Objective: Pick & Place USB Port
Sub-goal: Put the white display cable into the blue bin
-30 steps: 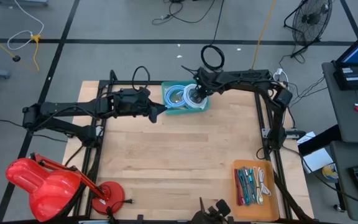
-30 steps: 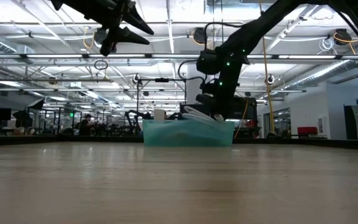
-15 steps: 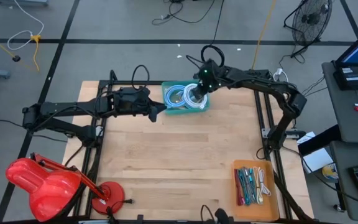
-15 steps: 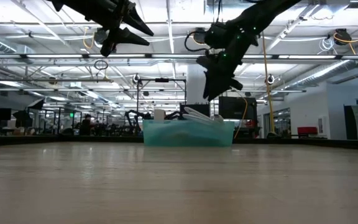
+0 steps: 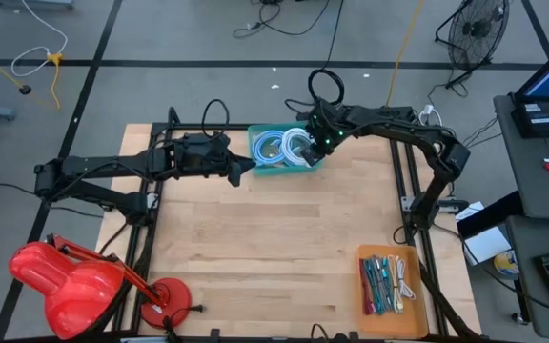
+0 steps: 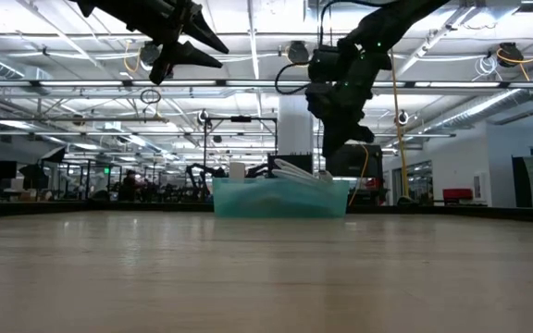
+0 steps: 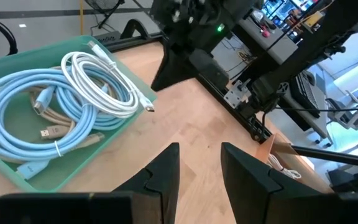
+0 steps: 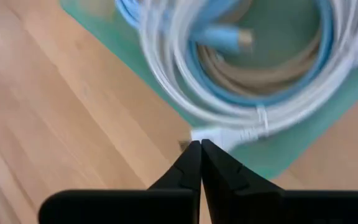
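A teal bin (image 5: 284, 151) at the table's far edge holds coiled cables: a light-blue one (image 7: 17, 106), a beige one, and a white one (image 7: 104, 87) whose USB plug (image 7: 146, 107) pokes over the bin's right rim. My right gripper (image 5: 322, 145) hangs shut above that rim, tipped steeply down, with its fingertips (image 8: 199, 149) just short of the white plug (image 8: 213, 134). Seen level, my right gripper (image 6: 339, 148) is clear above the bin (image 6: 280, 197). My left gripper (image 7: 197, 165) waits open in the air left of the bin, holding nothing.
An orange tray (image 5: 389, 281) of pens and small tools sits at the near right corner. A red lamp (image 5: 74, 281) stands off the near left corner. Bare wooden tabletop (image 5: 274, 238) stretches between the bin and the near edge.
My right gripper has risen out of the bin, where it reached among the cables, and shifted toward the bin's right rim, tipping as it went. The cables stay lying in the bin.
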